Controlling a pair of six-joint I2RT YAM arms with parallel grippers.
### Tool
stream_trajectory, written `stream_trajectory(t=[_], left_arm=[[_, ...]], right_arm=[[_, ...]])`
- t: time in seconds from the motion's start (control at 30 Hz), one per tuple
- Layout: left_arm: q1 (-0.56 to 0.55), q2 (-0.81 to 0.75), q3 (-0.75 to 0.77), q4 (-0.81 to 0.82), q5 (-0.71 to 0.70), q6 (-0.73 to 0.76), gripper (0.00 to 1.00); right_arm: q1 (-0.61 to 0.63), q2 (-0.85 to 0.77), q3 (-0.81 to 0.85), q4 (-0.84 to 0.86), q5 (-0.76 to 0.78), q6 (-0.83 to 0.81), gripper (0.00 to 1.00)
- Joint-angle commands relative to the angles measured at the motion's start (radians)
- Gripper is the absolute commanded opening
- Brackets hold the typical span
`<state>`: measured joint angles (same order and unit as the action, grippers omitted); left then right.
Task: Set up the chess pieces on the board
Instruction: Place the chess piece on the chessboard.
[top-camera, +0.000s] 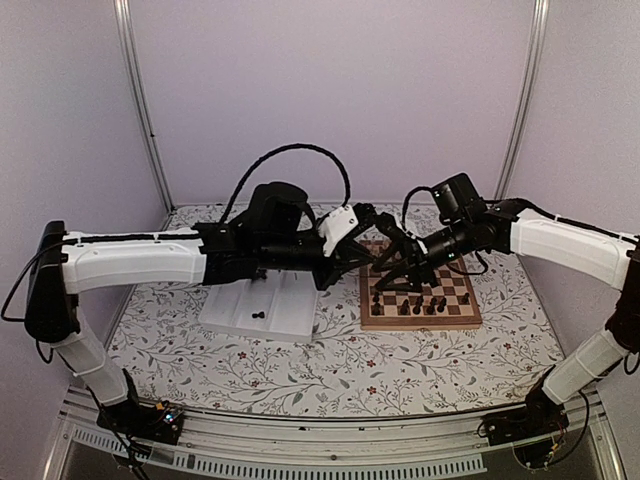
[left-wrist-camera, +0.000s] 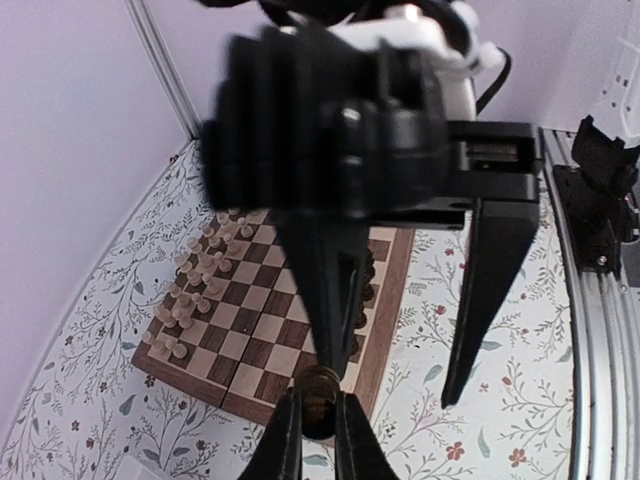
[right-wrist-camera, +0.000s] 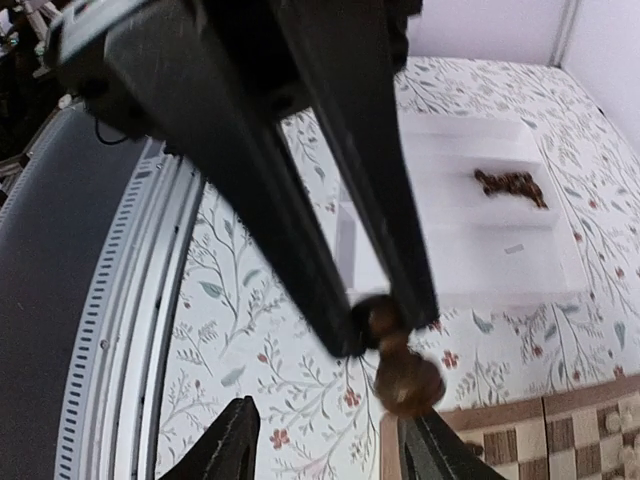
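Left hand (left-wrist-camera: 318, 412) pinches chess piece (left-wrist-camera: 320, 382) over board (left-wrist-camera: 250, 320) edge.

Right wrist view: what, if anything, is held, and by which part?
The left gripper pinches a dark chess piece by its smaller rounded end; the right gripper stands open, holding nothing.

Small dark chess pieces (top-camera: 405, 306) upright along the checkered wooden board's (top-camera: 420, 323) near rows, one aloft.

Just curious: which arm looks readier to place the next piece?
Left: left gripper is shut on a dark chess piece by the board; right gripper is open, empty.
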<state>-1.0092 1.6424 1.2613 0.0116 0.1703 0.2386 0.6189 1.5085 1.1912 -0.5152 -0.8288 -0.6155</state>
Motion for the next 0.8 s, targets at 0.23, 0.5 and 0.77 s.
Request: stream_trajectory(t=[0.23, 0.5, 0.77], left_arm=[[0.067, 0.375, 0.497, -0.467, 0.086, -0.02, 0.07], [0.066, 0.648, 0.883, -0.698, 0.087, -0.017, 0.07], [0.056, 0.779, 0.994, -0.764, 0.066, -0.001, 0.07]], right_arm=[[-0.382, -0.191, -0.255, -0.051, 0.191, -0.164, 0.57], [-0.426, -0.226, -0.3, 0.096, 0.326, -0.032, 0.58], [-0.427, -0.224, -0.315, 0.115, 0.376, -0.009, 0.58]])
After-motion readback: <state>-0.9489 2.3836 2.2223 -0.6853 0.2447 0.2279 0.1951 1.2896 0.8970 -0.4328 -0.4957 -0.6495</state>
